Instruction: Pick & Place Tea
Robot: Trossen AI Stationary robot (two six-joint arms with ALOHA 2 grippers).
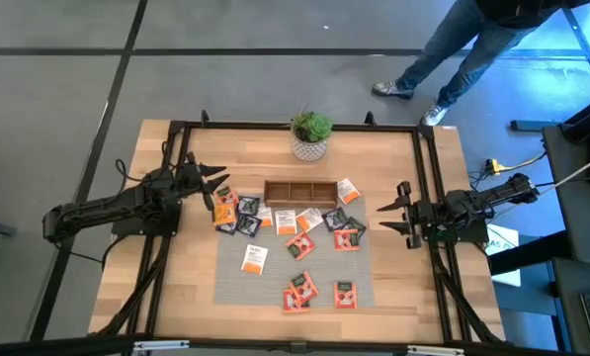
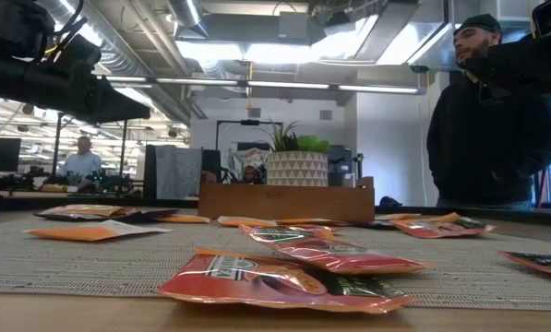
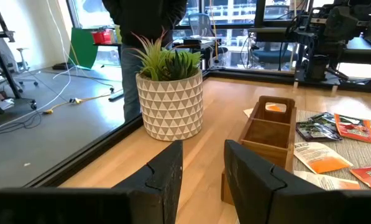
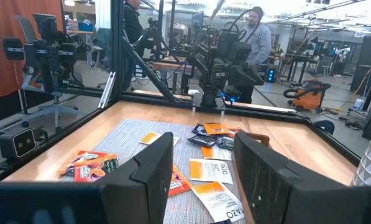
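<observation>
tea packets (image 2: 284, 281) scattered before tray (image 1: 300, 191) and plant (image 1: 311, 135); both end effectors apart, empty.

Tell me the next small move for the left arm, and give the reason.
Probably swing the left hand down onto the nearest orange tea packet by the tray's end. The hand is open and empty, hovering at the mat's corner, and the wooden tray looks nearly unfilled, with packets scattered loose. The right hand waits open at the far side.
</observation>
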